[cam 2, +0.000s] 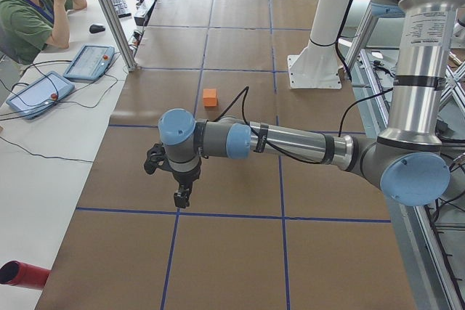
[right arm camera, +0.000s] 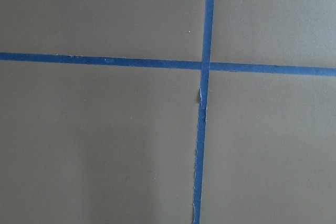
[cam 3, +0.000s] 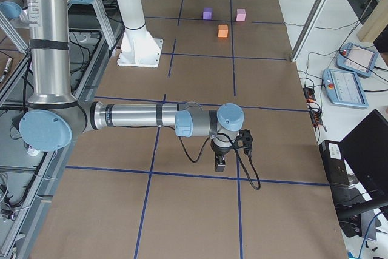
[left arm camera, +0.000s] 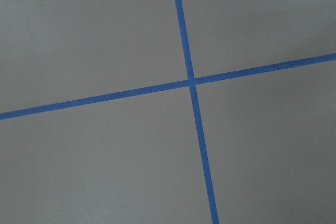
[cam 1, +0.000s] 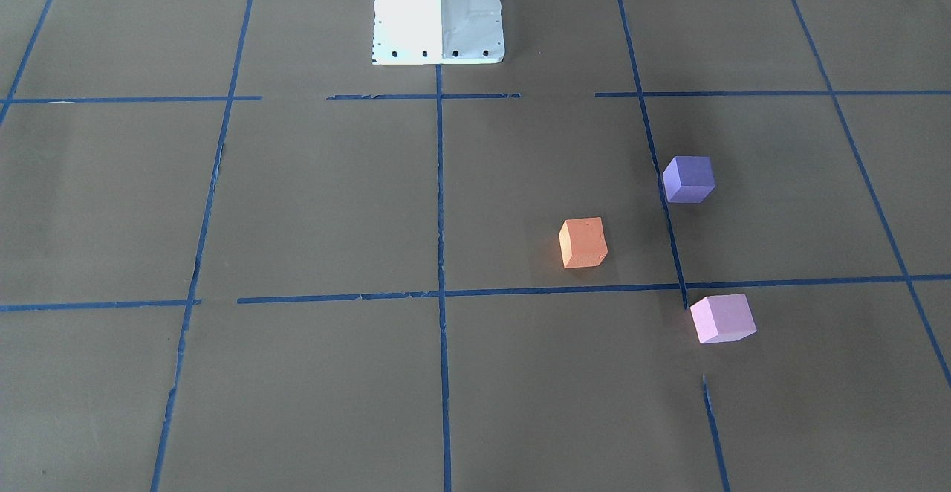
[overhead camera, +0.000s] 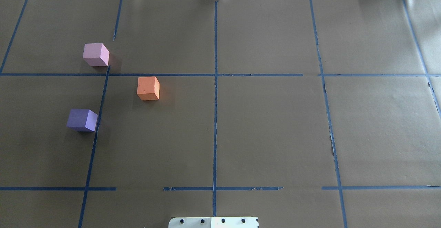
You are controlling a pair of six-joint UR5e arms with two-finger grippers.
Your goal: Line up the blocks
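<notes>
all three blocks sit on the robot's left half of the tabletop (overhead camera: 268, 135), well in from its edges and apart from one another, in a triangle rather than a row. the pink block (overhead camera: 96, 54) lies farthest from the robot, just past a crosswise tape line (overhead camera: 165, 74). the purple block (overhead camera: 82, 120) lies nearest, its right edge just beside the lengthwise tape line (overhead camera: 100, 117). the orange block (overhead camera: 148, 88) sits across that line, toward the middle. the left hand (cam 2: 180, 197) hangs fingers-down over a tape crossing near the left end, well apart from the blocks. the right hand (cam 3: 220, 163) hangs likewise near the right end. whether either hand is spread or pressed together i cannot tell.
</notes>
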